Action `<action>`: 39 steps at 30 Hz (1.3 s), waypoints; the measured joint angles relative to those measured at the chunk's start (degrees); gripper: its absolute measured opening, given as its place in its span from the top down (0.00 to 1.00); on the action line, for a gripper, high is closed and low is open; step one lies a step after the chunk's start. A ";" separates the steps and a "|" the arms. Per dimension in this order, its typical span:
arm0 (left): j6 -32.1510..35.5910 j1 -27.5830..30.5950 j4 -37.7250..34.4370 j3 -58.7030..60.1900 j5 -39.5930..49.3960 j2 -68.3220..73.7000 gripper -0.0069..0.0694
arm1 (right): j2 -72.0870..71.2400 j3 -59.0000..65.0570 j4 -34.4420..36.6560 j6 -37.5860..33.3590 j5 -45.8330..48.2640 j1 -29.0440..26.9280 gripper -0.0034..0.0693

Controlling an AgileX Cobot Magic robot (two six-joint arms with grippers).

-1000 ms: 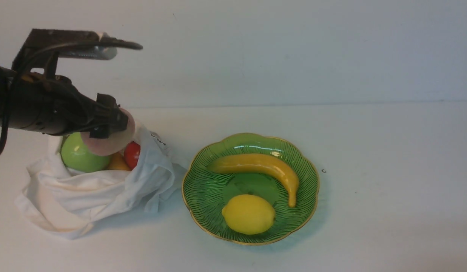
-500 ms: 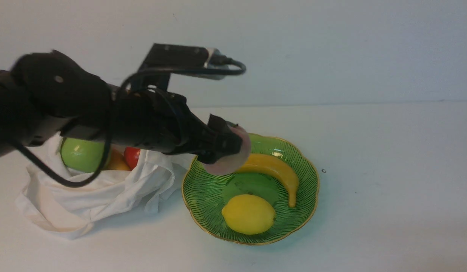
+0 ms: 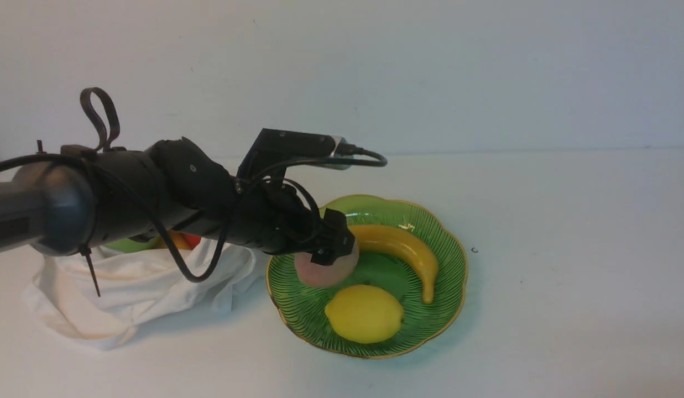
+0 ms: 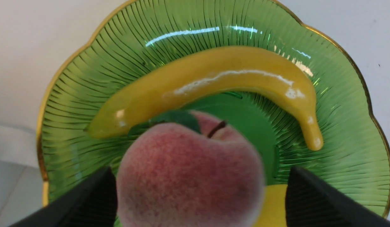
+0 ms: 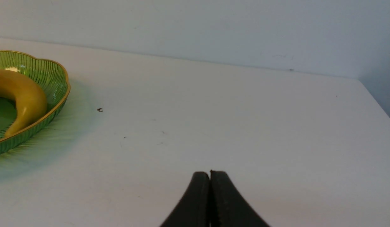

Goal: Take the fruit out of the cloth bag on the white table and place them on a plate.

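Surface (image 3: pixel 541 276): white; plate (image 3: pixel 447 309) set just beside cloth bag (image 3: pixel 126 293).
Left pincer (image 3: pixel 333 251): spread apart; peach (image 3: pixel 322 272) loose between, low in plate.
Right pincer (image 5: pixel 210 201): closed, empty.
Risk: peach may be dragged against banana (image 3: pixel 397 243) on withdrawal.

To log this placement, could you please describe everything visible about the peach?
The peach is a rounded toy fruit with matte, velvety pink-red skin, a dark stem and a green leaf at a dimpled top that tips toward the banana. It sits low in the green plate, between banana and lemon, apparently resting there. The left gripper straddles it with jaws spread; a gap shows beside one finger, contact at the other is unclear.
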 joint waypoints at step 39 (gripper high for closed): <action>-3.92 1.51 9.03 0.00 16.67 -58.63 0.92 | 0.00 0.00 0.00 0.01 0.00 0.00 0.97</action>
